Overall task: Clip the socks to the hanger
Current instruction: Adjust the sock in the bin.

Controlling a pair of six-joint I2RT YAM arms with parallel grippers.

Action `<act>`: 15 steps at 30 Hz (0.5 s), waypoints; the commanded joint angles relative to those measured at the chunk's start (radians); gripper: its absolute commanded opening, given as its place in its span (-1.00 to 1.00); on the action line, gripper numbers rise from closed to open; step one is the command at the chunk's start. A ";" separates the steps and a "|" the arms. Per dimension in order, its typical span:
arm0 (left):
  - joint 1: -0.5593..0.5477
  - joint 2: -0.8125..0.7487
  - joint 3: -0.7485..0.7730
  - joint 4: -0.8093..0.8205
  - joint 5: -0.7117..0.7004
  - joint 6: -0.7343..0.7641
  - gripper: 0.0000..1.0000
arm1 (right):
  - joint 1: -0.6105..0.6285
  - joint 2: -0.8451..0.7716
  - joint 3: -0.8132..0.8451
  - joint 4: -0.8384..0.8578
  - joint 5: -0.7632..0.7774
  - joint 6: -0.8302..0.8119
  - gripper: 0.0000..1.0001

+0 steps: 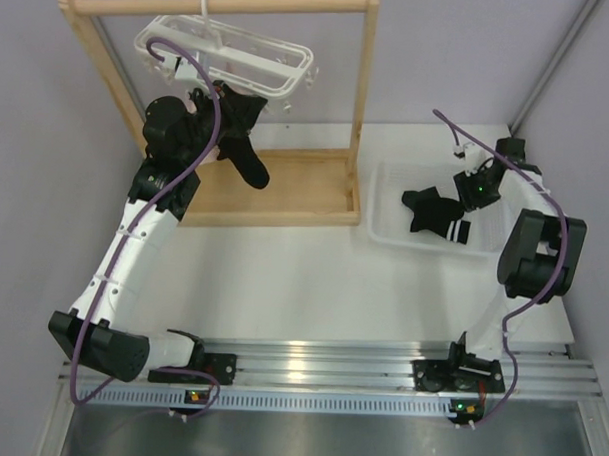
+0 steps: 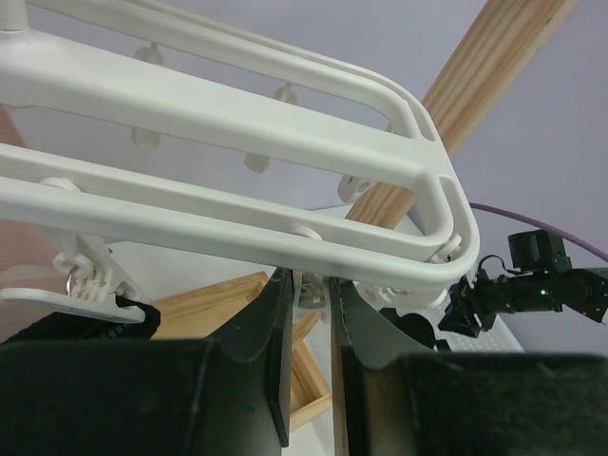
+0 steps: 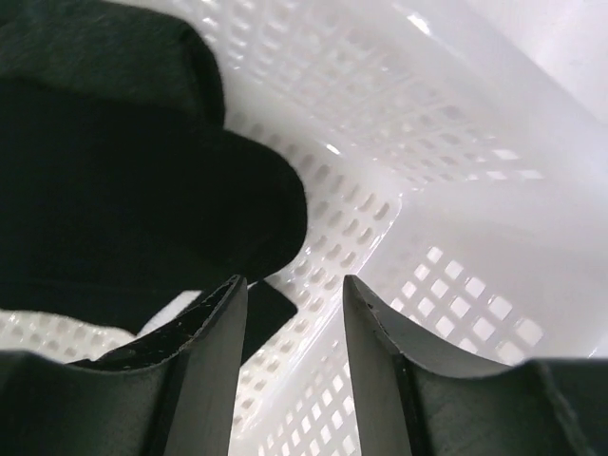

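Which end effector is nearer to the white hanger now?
Left. The left end effector is directly under the hanger frame, at a clip. The right end effector is far off, down in the white basket by the socks.

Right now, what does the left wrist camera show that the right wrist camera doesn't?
Only left wrist: the white hanger, the wooden rack, and the left gripper closed on a clip. Only right wrist: the inside of the perforated white basket, close up, with the right gripper open. Both: dark fingers at the bottom edge and black socks at left.
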State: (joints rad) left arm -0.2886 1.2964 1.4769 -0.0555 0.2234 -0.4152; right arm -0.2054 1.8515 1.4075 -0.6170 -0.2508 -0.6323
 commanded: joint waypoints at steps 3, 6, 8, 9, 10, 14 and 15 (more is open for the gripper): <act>0.002 -0.011 0.005 0.039 0.004 0.016 -1.00 | -0.003 0.066 0.018 0.115 0.070 0.114 -0.05; 0.002 -0.011 0.005 0.039 0.004 0.018 -1.00 | -0.003 0.098 0.022 0.143 0.067 0.134 -0.02; 0.002 -0.011 0.005 0.037 0.002 0.019 -1.00 | -0.002 0.129 0.047 0.122 0.050 0.146 -0.02; 0.002 -0.012 0.005 0.036 -0.001 0.023 -1.00 | -0.002 0.136 0.051 0.105 0.044 0.155 -0.03; 0.002 -0.013 0.005 0.033 -0.001 0.024 -1.00 | -0.002 0.144 0.051 0.102 0.039 0.155 -0.09; 0.002 -0.014 0.003 0.031 -0.002 0.029 -1.00 | -0.003 0.129 0.033 0.096 0.025 0.146 -0.63; 0.002 -0.014 0.002 0.031 -0.004 0.029 -1.00 | -0.005 0.123 0.033 0.092 0.012 0.140 -0.75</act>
State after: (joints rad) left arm -0.2886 1.2964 1.4769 -0.0563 0.2199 -0.4007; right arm -0.2050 1.9896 1.4212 -0.5293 -0.2176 -0.4988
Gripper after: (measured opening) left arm 0.200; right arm 0.170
